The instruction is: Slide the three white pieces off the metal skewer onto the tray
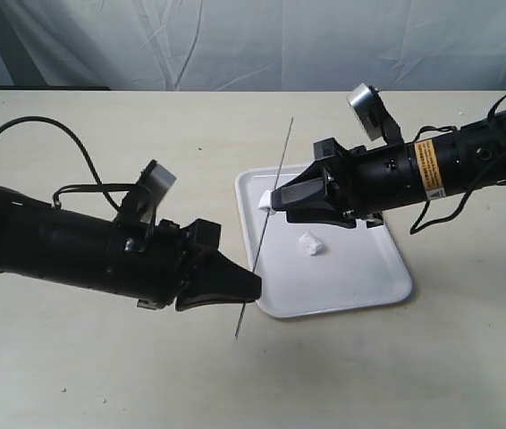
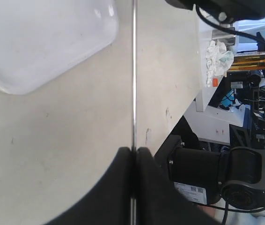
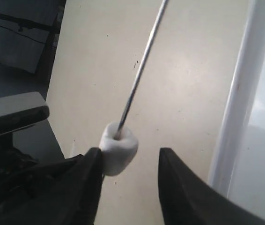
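Observation:
The thin metal skewer (image 1: 273, 192) slants across the left edge of the white tray (image 1: 360, 277). My left gripper (image 1: 251, 286) is shut on its lower part, and the rod (image 2: 134, 70) comes out from between the closed jaws (image 2: 134, 149). One white piece (image 3: 118, 149) is threaded on the skewer (image 3: 142, 65) and rests against one finger of my right gripper (image 3: 130, 154), whose jaws stand open around it. In the exterior view that piece (image 1: 265, 200) sits at the right gripper's tip (image 1: 275, 202). Another white piece (image 1: 311, 242) lies loose on the tray.
The tray's rim (image 3: 245, 93) runs close beside the right gripper, and a tray corner (image 2: 43, 42) shows in the left wrist view. The table edge (image 2: 188, 108) with lab equipment beyond it is in that same view. A wrinkled cloth backdrop (image 1: 253, 40) hangs behind the table.

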You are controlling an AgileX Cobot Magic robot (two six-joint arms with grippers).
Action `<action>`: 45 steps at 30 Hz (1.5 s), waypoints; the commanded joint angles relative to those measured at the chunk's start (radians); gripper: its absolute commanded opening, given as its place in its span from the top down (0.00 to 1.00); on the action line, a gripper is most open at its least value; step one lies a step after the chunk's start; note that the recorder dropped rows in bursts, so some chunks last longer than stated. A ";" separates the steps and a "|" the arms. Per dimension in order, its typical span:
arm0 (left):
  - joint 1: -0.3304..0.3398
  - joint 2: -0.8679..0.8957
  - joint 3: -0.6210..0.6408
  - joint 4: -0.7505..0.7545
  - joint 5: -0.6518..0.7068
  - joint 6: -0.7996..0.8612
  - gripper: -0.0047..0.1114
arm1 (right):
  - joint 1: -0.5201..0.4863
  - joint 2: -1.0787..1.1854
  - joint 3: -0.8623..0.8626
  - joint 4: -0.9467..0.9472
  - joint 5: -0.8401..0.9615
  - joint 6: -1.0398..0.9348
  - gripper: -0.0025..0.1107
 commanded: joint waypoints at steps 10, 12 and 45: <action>-0.004 -0.007 -0.022 -0.015 0.005 -0.007 0.96 | 0.016 -0.002 0.004 0.040 -0.056 0.002 0.68; -0.004 -0.007 -0.023 -0.015 0.010 -0.007 0.96 | 0.042 -0.002 0.004 0.044 -0.031 0.002 0.77; -0.114 -0.007 0.088 0.012 0.052 -0.049 0.96 | 0.052 -0.002 -0.088 0.103 0.325 -0.084 0.81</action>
